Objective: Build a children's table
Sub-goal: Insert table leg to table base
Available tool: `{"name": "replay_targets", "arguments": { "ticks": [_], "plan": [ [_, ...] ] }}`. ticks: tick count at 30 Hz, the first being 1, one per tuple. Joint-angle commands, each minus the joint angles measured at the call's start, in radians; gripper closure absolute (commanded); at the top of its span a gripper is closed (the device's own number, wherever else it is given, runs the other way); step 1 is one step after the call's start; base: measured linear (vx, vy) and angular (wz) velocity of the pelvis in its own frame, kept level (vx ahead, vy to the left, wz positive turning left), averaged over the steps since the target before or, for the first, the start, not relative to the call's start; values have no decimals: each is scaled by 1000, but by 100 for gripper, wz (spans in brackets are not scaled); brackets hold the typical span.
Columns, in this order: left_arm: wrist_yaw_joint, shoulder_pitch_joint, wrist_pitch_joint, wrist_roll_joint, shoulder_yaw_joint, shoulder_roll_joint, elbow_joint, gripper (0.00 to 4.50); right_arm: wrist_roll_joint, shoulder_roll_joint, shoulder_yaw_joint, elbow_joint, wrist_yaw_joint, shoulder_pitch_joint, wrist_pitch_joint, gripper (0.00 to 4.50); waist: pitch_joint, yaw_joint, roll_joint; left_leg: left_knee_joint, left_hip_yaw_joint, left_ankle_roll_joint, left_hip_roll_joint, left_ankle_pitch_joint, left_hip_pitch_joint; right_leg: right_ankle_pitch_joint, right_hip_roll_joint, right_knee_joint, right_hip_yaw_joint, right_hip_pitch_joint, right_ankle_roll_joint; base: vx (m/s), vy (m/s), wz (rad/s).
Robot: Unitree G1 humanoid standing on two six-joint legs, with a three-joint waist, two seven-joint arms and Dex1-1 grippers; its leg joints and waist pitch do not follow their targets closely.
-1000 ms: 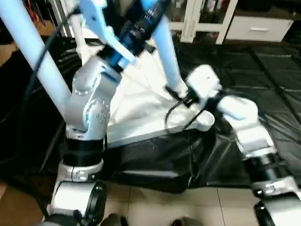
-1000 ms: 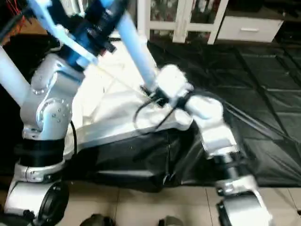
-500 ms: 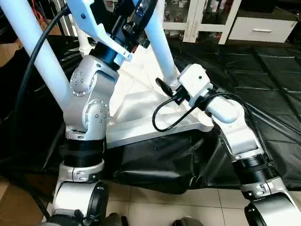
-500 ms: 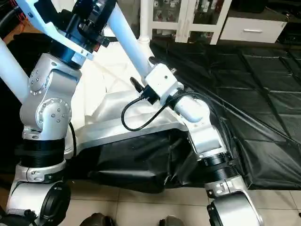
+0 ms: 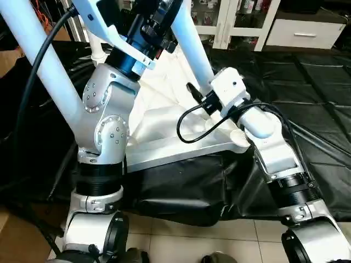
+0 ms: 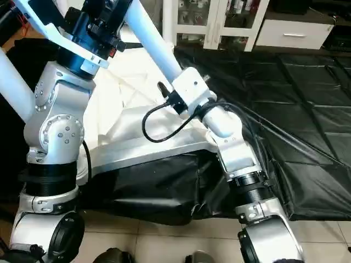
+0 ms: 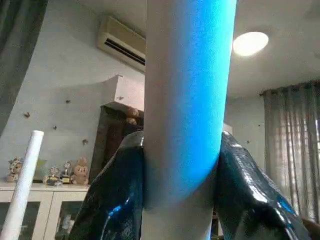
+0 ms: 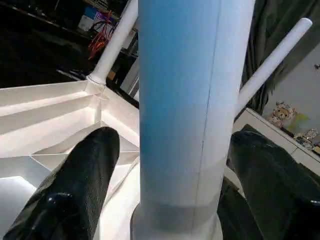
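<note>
The table top (image 5: 164, 126) lies underside up on the black sheeting (image 5: 307, 82) spread over the floor, ribs and corner sockets facing upward so the legs can be driven in from above.

My left gripper (image 7: 182, 165) has its jaws clamped on the leg (image 7: 187, 100) that rises from the near right corner socket; the black fingers (image 7: 112, 200) press against both sides of the tube. The grip sits high on the leg, which I judge gives leverage for steadying or turning it.

My right gripper (image 8: 170, 170) straddles the same leg low down, just above its socket collar. Its jaws stand apart, with a clear gap between one finger (image 8: 75, 195) and the tube, so it guards the base without gripping.

Two further legs (image 8: 112, 42) stand seated in the far corners. A fourth leg (image 5: 38, 66) rises at the near left, its base hidden behind my left arm. A white cabinet (image 5: 236, 22) stands beyond the sheeting.
</note>
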Motion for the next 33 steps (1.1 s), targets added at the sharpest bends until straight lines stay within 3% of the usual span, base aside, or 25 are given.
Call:
{"name": "replay_targets", "arguments": {
  "ticks": [1,11,20,21,24,27,33],
  "plan": [
    [-5,-8,-15,-14,-4,0,-17,289,1,4,3,8,7,-20,3,98,-120,0,-1,-56,-17,87,15,23,33,185,-32,-53,35,78,-257,0,0,0],
    [-23,4,19,-46,-18,-4,-37,289,-4,3,-3,36,-13,-42,-17,175,-120,-1,0,-56,-16,78,15,13,35,172,-32,-54,35,77,-261,0,0,0],
    [-27,9,25,-54,-27,0,-43,289,0,3,-7,47,-19,-50,-22,178,-122,-1,0,-55,-16,81,14,23,34,191,-31,-52,36,78,-258,0,0,0],
    [-24,6,21,-50,-26,1,-41,289,10,5,-9,48,-14,-50,-22,144,-122,-1,0,-55,-16,82,14,26,33,196,-30,-51,36,78,-258,0,0,0],
    [-22,4,17,-49,-25,2,-38,289,12,6,-9,48,-14,-50,-22,141,-122,-2,0,-56,-16,83,14,26,33,195,-30,-51,35,78,-258,0,0,0],
    [-18,1,12,-44,-25,5,-33,289,-8,0,-1,49,-30,-48,-23,98,-121,-2,0,-57,-16,77,15,11,34,171,-31,-54,35,77,-256,0,0,0],
    [-16,-1,8,-41,-23,7,-30,289,-11,-1,1,54,-35,-48,-24,97,-119,-3,0,-58,-16,68,15,0,34,161,-30,-55,36,77,-254,0,0,0]
  ]
}}
